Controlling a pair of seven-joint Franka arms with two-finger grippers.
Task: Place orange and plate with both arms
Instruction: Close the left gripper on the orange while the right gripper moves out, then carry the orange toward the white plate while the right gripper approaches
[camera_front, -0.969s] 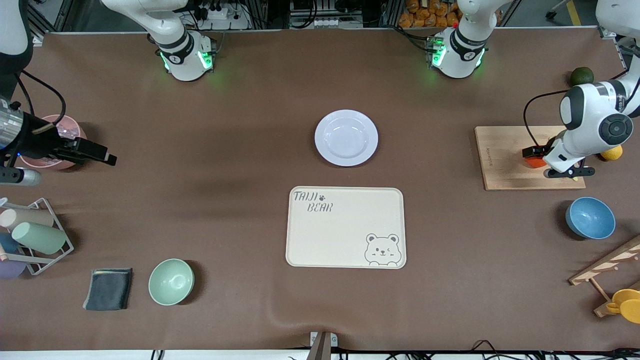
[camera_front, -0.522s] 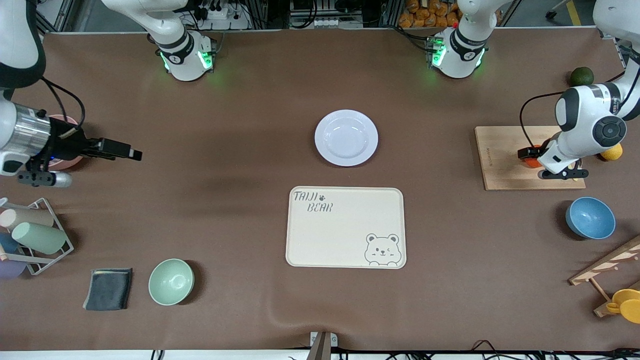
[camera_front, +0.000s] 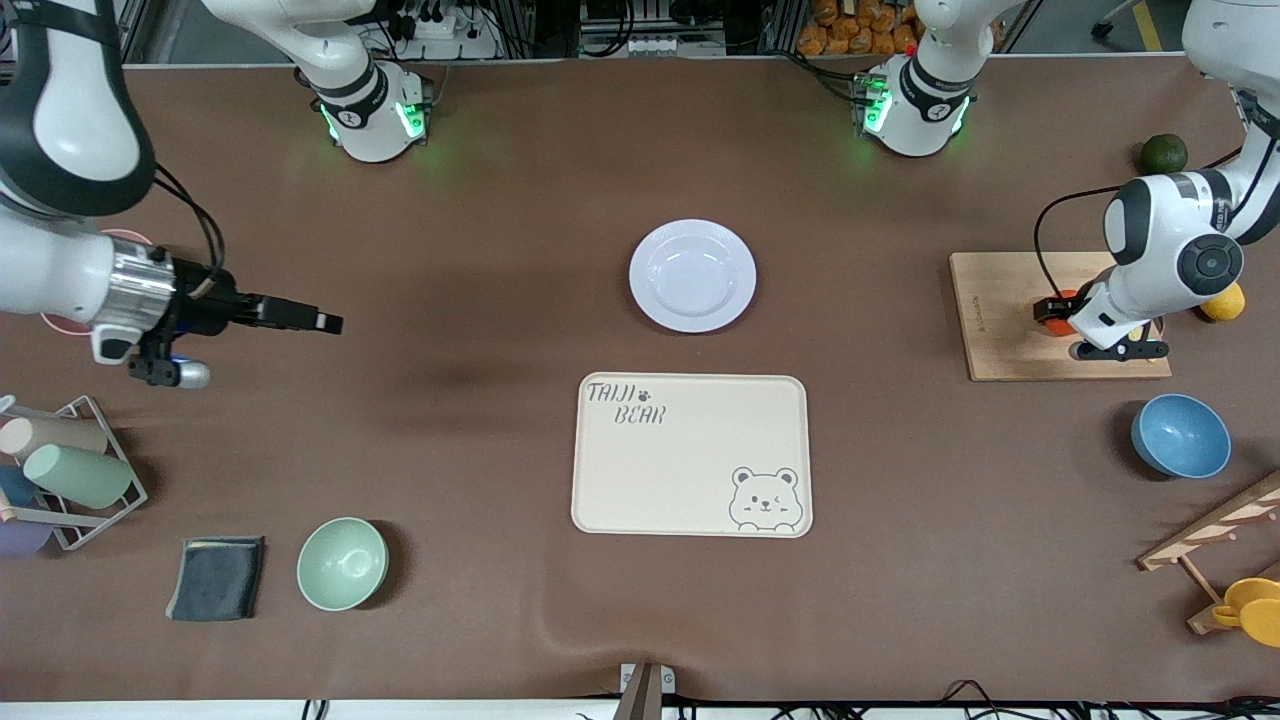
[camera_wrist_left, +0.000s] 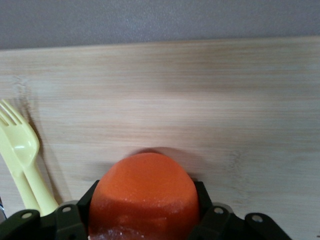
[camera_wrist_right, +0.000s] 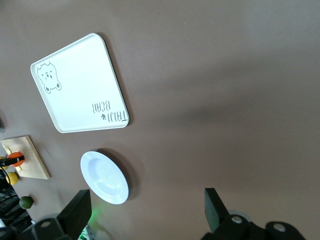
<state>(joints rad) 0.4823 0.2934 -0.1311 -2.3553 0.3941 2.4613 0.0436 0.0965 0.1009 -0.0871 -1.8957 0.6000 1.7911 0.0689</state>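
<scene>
The orange (camera_wrist_left: 145, 197) is a small red-orange fruit over the wooden cutting board (camera_wrist_left: 200, 90) at the left arm's end of the table. My left gripper (camera_wrist_left: 145, 202) is shut on it, one finger on each side; it also shows in the front view (camera_front: 1055, 312). The white plate (camera_front: 692, 275) lies at the table's middle, just farther from the camera than the cream bear tray (camera_front: 690, 470). My right gripper (camera_front: 322, 323) is open and empty, up over bare table toward the right arm's end. The right wrist view shows the plate (camera_wrist_right: 104, 177) and the tray (camera_wrist_right: 80, 85).
A yellow fork (camera_wrist_left: 22, 160) lies on the board beside the orange. A lemon (camera_front: 1225, 303), a dark green fruit (camera_front: 1163, 153) and a blue bowl (camera_front: 1180, 436) are near the board. A mint bowl (camera_front: 342, 563), a grey cloth (camera_front: 217, 577) and a cup rack (camera_front: 65, 470) are at the right arm's end.
My right gripper has moved in from the table's end toward the middle. My left gripper has shifted a little over the board with the orange between its fingers.
</scene>
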